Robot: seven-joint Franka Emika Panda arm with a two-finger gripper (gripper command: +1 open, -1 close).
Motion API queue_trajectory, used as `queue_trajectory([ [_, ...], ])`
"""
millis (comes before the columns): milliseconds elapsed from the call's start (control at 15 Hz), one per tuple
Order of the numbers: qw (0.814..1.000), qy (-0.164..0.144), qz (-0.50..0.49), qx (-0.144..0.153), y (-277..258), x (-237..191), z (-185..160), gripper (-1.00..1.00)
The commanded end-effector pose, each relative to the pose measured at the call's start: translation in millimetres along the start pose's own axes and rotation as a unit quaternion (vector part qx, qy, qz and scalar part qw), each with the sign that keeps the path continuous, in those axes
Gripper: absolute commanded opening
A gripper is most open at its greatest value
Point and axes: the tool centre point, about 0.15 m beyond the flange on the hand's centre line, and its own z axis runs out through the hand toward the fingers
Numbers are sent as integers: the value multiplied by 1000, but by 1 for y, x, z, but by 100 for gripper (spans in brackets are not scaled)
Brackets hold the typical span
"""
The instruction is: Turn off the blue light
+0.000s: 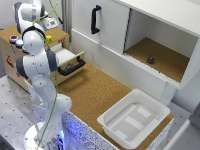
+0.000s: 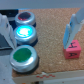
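The blue light (image 2: 26,34) is seen lit in the wrist view, glowing bright cyan-blue, so the task is judged not yet done: the press is still outstanding. It sits as the middle one of three round buttons in a row on a cork-topped surface, with a red button (image 2: 24,19) on one side and a green button (image 2: 23,57) on the other, each just beside it. A small pink cube (image 2: 72,50) lies on the same cork, well apart from the buttons. In the exterior view the same buttons are made out only as small blobs on top of the wooden cabinet (image 1: 10,50) at the exterior view's left, the blue light (image 1: 19,43) near its front edge, partly crowded by the arm. The gripper (image 2: 37,30) is positioned above the button row; its two fingers are seen spread, one finger (image 2: 7,31) next to the buttons and the other (image 2: 70,31) toward the cube, with nothing held between them. Contact with the blue light is not shown; a gap appears to remain, though height cannot be judged reliably from these views. What is done, as far as can be told: approach and rough alignment over the buttons. What is left: descent onto the blue dome, a press, and confirmation that the glow goes out. An open drawer (image 1: 70,62), the cork counter (image 1: 95,90) and a white bin (image 1: 134,117) are also visible but not involved.
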Motion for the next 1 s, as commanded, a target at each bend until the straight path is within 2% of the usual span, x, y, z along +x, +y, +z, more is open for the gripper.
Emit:
queue_trajectory([
  [0,996,-51,76,-13,-36,45,0,100],
  [267,989,-64,132,-33,-47,65,0,100],
  [400,987,-66,146,-23,-52,73,3,100],
  [467,987,-58,149,-15,-51,76,3,100],
  [667,989,-62,136,-22,-41,90,1,100],
  [733,989,-64,128,-23,-38,95,2,-100],
  [933,993,-70,97,-23,-35,111,2,-100],
])
